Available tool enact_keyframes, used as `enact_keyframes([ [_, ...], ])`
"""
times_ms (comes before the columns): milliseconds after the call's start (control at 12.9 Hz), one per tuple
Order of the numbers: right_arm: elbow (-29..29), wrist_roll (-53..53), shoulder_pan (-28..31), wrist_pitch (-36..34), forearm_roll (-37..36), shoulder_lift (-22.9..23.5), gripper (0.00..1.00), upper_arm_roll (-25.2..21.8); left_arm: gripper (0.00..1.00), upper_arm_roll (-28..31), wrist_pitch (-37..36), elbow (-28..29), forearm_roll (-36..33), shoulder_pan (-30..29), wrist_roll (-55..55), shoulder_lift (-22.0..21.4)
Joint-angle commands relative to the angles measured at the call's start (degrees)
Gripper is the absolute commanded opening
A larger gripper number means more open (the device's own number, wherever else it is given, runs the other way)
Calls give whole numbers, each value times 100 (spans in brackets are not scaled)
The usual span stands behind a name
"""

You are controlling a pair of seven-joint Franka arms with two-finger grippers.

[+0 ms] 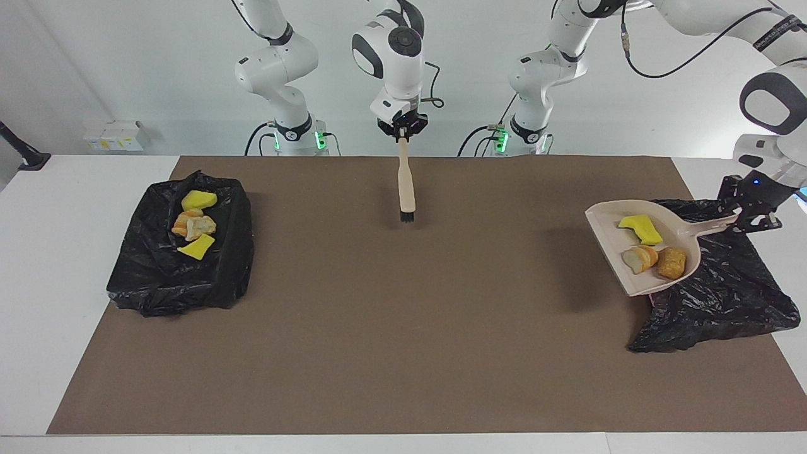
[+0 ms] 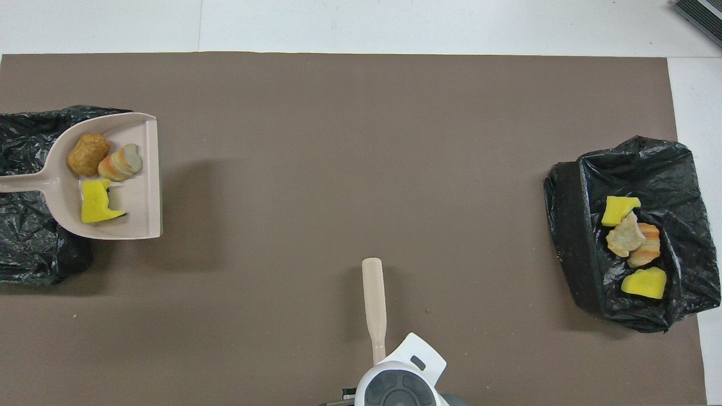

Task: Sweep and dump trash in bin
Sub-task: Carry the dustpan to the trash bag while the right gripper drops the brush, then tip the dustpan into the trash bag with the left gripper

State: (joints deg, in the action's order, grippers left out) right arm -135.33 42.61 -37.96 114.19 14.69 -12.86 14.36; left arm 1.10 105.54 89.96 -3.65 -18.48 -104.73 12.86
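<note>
- Nearest the robots, the right tool (image 1: 403, 130) hangs over the robots' edge of the brown mat (image 1: 391, 328), clenched on the handle of a beige brush (image 1: 406, 183). The bristles point down, clear of the mat; this arm is still drawing back, probably to get out of the way.
- At the left arm's end of the desk (image 1: 63, 302), the left tool (image 1: 743, 211) grips the handle of a beige dustpan (image 1: 637, 277), held raised over a black bin bag (image 1: 725, 302), likely ready for tipping.
- The dustpan carries three pieces of trash (image 1: 649, 247): one yellow, one orange-striped, one brown.
- At the right arm's end, a second black bin bag (image 1: 170, 277) already holds four scraps (image 1: 194, 225).
- No brands or readable writing show anywhere.
</note>
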Motion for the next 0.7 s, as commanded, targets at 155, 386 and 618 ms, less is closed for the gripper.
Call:
enact_keyframes([
  [155, -213, 387, -422, 743, 148, 423, 0, -4, 0, -49, 9, -1033, -741, -419, -407, 551],
  [386, -213, 459, -511, 886, 157, 522, 0, -4, 0, -49, 388, -998, -1662, -358, -329, 551],
  [618, -221, 459, -502, 903, 157, 565, 0, -4, 0, -58, 678, -780, -2823, -166, 283, 446],
])
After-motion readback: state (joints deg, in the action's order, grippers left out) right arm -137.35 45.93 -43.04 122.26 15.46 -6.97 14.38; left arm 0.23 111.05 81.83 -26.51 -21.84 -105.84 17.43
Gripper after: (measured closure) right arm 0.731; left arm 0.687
